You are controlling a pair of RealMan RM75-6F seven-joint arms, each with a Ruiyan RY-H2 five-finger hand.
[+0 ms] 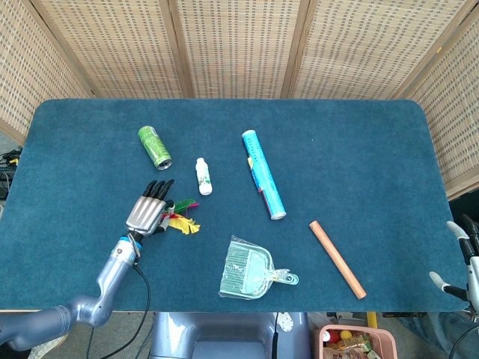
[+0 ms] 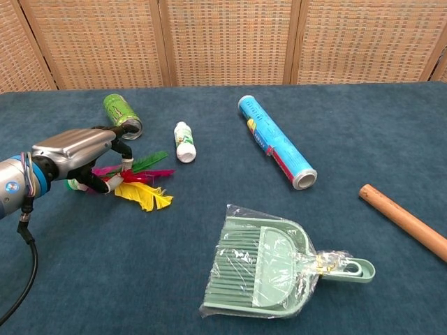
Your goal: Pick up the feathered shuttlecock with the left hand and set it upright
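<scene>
Most of the dustpan [image 2: 269, 265] sits under crinkled plastic at the bench [image 2: 349, 139] front. Farther back, the left hand [image 2: 73, 150] arches over the feathered shuttlecock [image 2: 136, 183] lying flat; its fingers [image 2: 124, 162] curl about the feathers, grip uncertain. Right hand [image 1: 462, 262] is cut off at the frame edge.

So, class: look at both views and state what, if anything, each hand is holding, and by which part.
The left hand grips the feathered shuttlecock by its feathers, base end sticking out free. The right hand holds nothing.
</scene>
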